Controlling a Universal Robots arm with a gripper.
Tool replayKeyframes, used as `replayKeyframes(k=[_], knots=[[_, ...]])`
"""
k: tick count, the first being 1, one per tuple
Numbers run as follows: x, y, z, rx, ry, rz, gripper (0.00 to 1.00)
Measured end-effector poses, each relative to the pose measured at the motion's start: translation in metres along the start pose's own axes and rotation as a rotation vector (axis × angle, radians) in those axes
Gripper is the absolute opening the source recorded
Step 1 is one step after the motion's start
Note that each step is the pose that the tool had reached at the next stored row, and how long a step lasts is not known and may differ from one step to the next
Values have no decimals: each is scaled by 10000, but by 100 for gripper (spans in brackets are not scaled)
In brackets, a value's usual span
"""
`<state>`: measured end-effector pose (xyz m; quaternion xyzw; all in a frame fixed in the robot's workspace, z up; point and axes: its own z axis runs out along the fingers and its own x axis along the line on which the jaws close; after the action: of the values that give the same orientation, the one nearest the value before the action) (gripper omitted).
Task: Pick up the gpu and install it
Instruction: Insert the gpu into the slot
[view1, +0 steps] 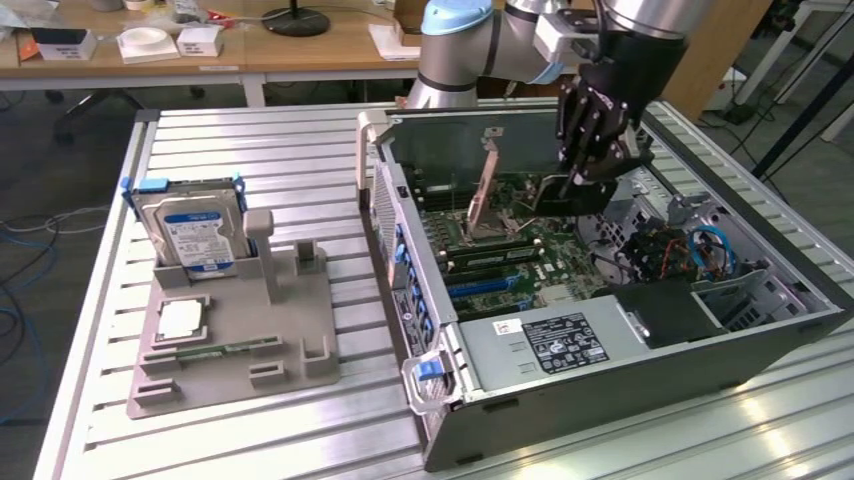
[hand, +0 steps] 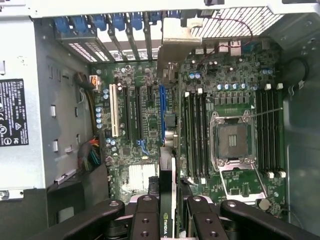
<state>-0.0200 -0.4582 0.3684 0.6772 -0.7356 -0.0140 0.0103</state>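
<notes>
The gpu (hand: 169, 165) sits clamped edge-on in the pincer (view1: 587, 180), inside the open pc case (view1: 747, 350), above the motherboard (hand: 145, 150). In the wrist view the card runs up the middle of the board w/ its silver bracket (hand: 175, 42) at the far end by the rear slot covers (hand: 107, 25), roughly in line w/ the blue slot (hand: 162, 112); whether it's seated or just above is hard to tell. The black fingers (hand: 145, 220) press on both faces of the card. CPU socket (hand: 232, 140) lies beside the card, ram slots (hand: 195, 132) between them. The psu (view1: 561, 345) occupies the case's near end in the exterior view. To the exterior view's left, well apart on the slatted surface (view1: 227, 140), a grey holder (view1: 240, 340) carries the hard drive (view1: 194, 230) upright, plus a cpu (view1: 180, 320) and memory stick (view1: 220, 352) lying flat.
</notes>
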Motion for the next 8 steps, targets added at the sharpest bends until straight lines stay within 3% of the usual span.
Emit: replayKeyframes(k=[3,4,7,8], knots=[[-1,0,11,71,-5,-69,26],[0,0,14,147,-13,-78,26],[-1,0,26,474,-41,-87,26],[0,1,28,541,-40,-86,26]])
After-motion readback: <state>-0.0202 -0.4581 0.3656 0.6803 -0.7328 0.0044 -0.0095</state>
